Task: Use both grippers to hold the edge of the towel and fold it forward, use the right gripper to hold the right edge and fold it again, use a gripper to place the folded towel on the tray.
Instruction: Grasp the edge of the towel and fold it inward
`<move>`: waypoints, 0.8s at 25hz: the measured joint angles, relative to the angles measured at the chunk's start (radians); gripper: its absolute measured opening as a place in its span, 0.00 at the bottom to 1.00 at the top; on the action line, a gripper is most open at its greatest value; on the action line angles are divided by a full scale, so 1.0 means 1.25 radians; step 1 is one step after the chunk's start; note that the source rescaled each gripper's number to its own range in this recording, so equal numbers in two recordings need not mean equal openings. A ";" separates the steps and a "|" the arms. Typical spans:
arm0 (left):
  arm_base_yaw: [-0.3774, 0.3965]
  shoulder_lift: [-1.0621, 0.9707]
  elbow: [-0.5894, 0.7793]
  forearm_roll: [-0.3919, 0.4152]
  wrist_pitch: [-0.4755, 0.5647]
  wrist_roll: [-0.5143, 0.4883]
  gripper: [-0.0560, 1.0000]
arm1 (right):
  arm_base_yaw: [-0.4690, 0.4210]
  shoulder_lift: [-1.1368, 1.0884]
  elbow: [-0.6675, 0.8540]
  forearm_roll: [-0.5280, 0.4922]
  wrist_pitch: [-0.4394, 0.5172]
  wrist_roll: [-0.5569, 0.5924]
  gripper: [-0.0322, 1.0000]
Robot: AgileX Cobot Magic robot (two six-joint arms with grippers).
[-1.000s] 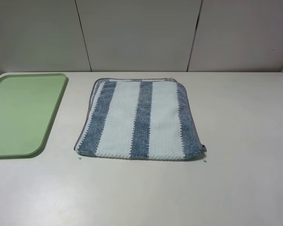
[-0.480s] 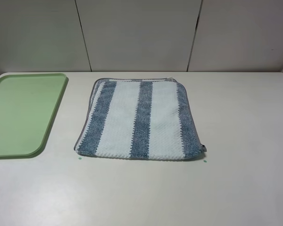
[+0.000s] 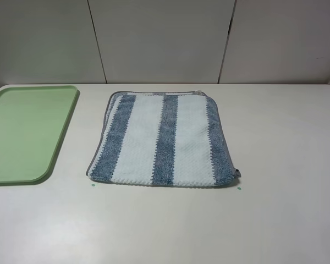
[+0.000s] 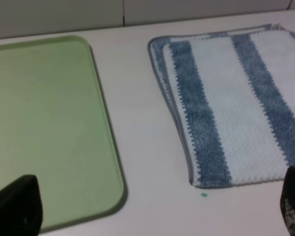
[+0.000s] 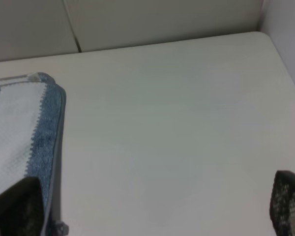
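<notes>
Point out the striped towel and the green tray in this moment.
striped towel (image 3: pixel 164 140): exterior high view, on its middle blue-grey stripe.
green tray (image 3: pixel 27 132): exterior high view, on its bare flat floor.

The towel (image 3: pixel 162 140), at the centre of the frame, was thick matt cloth with a rough waffle weave, and its hem (image 3: pixel 226 144) was stitched in grey thread. The tray (image 3: pixel 22 135), at the left, looked like smooth light green plastic with a faint satin sheen. The table (image 3: pixel 286 137) under both was smooth, off-white and matt. The wall panels (image 3: pixel 159 38) along the top were plain and matt. The right gripper (image 5: pixel 152 204) had black fingers (image 5: pixel 290 204) with a finely dimpled, matt surface.
</notes>
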 joint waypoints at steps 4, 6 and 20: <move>0.000 0.146 -0.060 0.000 -0.049 0.065 0.95 | 0.000 0.071 -0.031 0.010 -0.022 -0.005 1.00; 0.000 0.222 -0.081 0.000 -0.096 0.098 0.95 | 0.000 0.109 -0.045 0.010 -0.037 -0.005 1.00; 0.000 0.644 -0.244 0.001 -0.259 0.224 0.95 | 0.000 0.411 -0.229 0.011 -0.089 -0.108 1.00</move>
